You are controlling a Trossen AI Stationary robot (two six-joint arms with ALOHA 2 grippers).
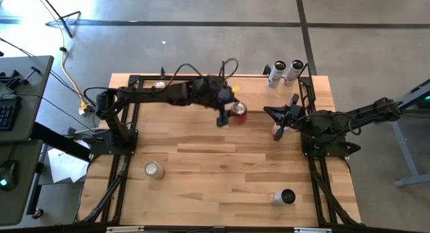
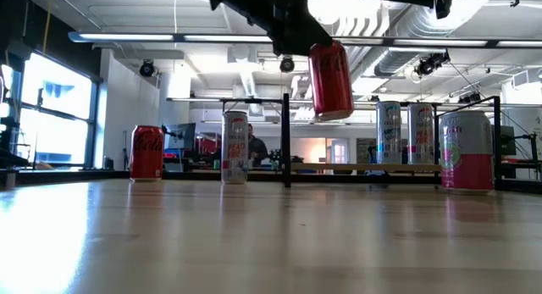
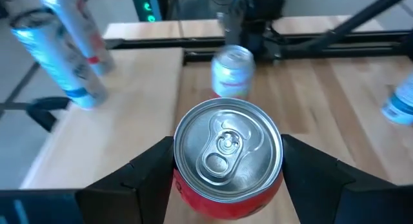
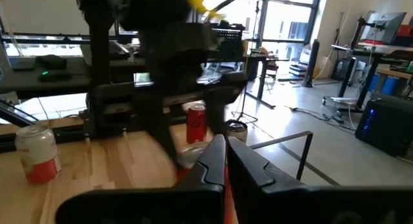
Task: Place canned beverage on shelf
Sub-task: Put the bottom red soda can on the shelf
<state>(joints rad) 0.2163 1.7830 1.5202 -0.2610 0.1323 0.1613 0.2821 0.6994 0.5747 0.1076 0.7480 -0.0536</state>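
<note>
The left hand (image 1: 228, 114) grips the red cola can (image 2: 329, 80) upright, lifted clear of the surface (image 1: 222, 179). The shelf (image 3: 103, 130) lies just ahead, beyond the can. The right hand (image 1: 277, 131) waits closed nearby.

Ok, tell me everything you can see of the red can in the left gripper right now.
The red can is a metal drink can with a silver top and an unopened pull tab, black script on its side. The left gripper clamps it from both sides, dark fingers against its wall. In the low view it hangs tilted, clear above the table; nothing else touches it. From above it sits near the table's far middle.
</note>
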